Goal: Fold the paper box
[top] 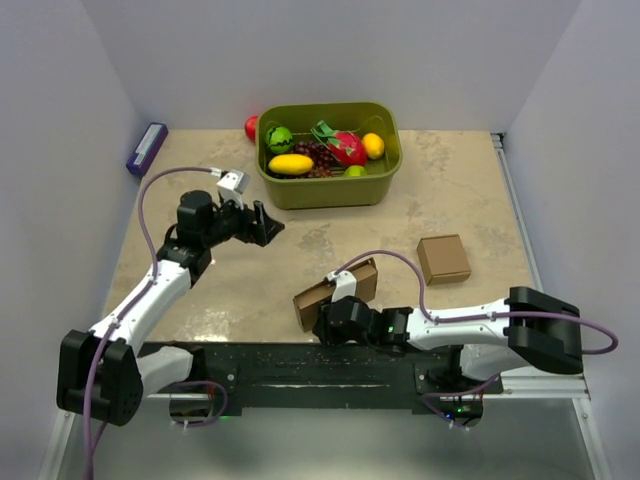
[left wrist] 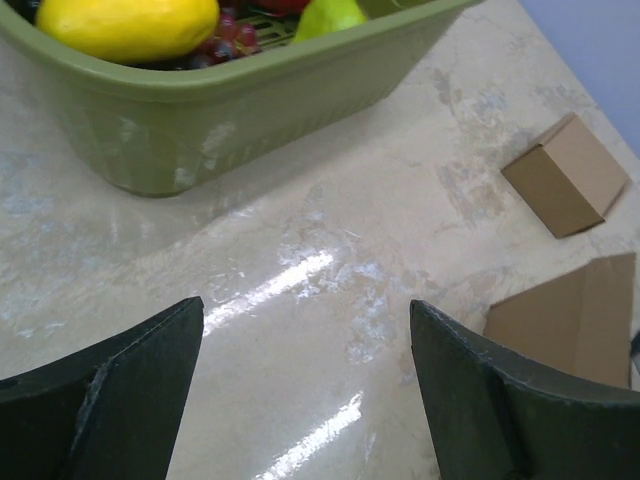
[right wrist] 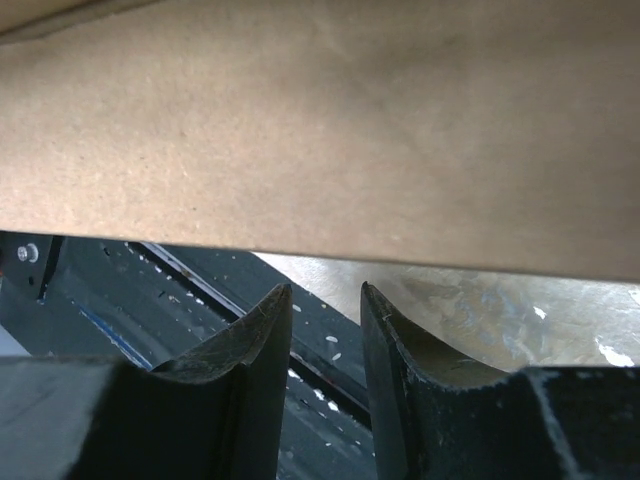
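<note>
Fold is looking part-way, nothing closed up that I can see. The paper box (top: 310, 300) is lying at the near edge of the surface (top: 450, 190), just in front of the arm bases, and is reading as a tilted box body with its sides already standing and a flap open at its end. From the left wrist view it is showing as a raised sloping panel, with no flaps tucked that I can make out. The right tool (right wrist: 325, 290) is sitting right at the box. In the right wrist view the cardboard is filling the upper frame just past the fingertips (right wrist: 270, 310), and the jaws are standing narrowly apart with nothing between them, so I am not calling that a grip. The left tool (left wrist: 305, 400) is hanging wide open and empty over bare surface, well apart from the box, between it and the green tub (top: 330, 190) of fruit. The small cardboard cube (top: 443, 258) is sitting off to the right of the box, not touching it, and is not part of the job. Judging from this, the sides are already up, and what is remaining is closing the open flaps. Can't tell which other creases are already bent, since the right arm is covering part of the box from above.
</note>
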